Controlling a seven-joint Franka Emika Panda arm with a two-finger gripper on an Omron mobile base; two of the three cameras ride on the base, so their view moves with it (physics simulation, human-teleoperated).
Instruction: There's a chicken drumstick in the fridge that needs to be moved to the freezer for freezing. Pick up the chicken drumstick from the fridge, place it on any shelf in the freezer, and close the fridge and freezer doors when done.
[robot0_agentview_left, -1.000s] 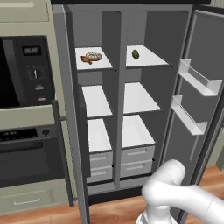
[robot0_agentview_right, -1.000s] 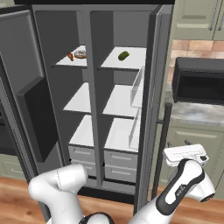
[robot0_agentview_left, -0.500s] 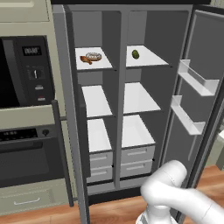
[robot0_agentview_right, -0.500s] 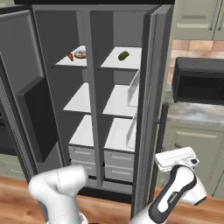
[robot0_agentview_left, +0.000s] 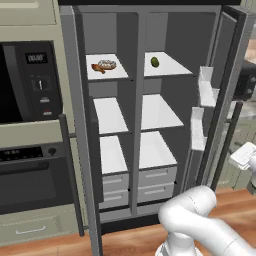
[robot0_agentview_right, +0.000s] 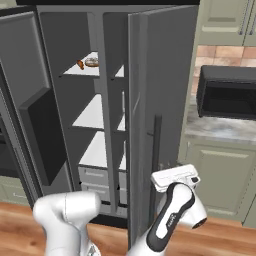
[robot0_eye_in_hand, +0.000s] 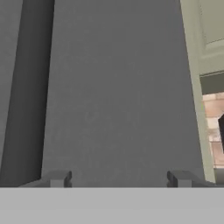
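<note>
So the robot is on the door-closing part, by the look of it. The chicken drumstick (robot0_agentview_left: 97, 69) is lying on the top shelf of the freezer (robot0_agentview_left: 111, 117), the narrower left half, right next to the donut (robot0_agentview_left: 107, 64) and touching it or nearly so. A small green fruit (robot0_agentview_left: 155, 62) sits alone on the top shelf of the fridge (robot0_agentview_left: 159, 112). Placing looks done; what's left is the doors.

The fridge door (robot0_agentview_right: 160, 75) stands partway shut, roughly edge-on to the left base camera, with its door bins (robot0_agentview_left: 204, 87) facing the shelves. The gripper (robot0_eye_in_hand: 117, 179) is on the outside of that door, about mid-height, near the middle of the bar handle (robot0_agentview_right: 156, 150). Its fingers (robot0_eye_in_hand: 54, 178) are spread wide with nothing between them, aimed flat at the grey door face.

Doing this bit well probably means pushing with the hand square on the panel, out toward the handle side and away from the hinge, so the door swings easily without the fingers skidding. Following the door's arc beats shoving straight. The elbow is low in front of the drawers, so it should stay clear of the closing edge.

The freezer door (robot0_agentview_right: 30, 90) is wide open on the left, so it needs its own push afterwards.
</note>
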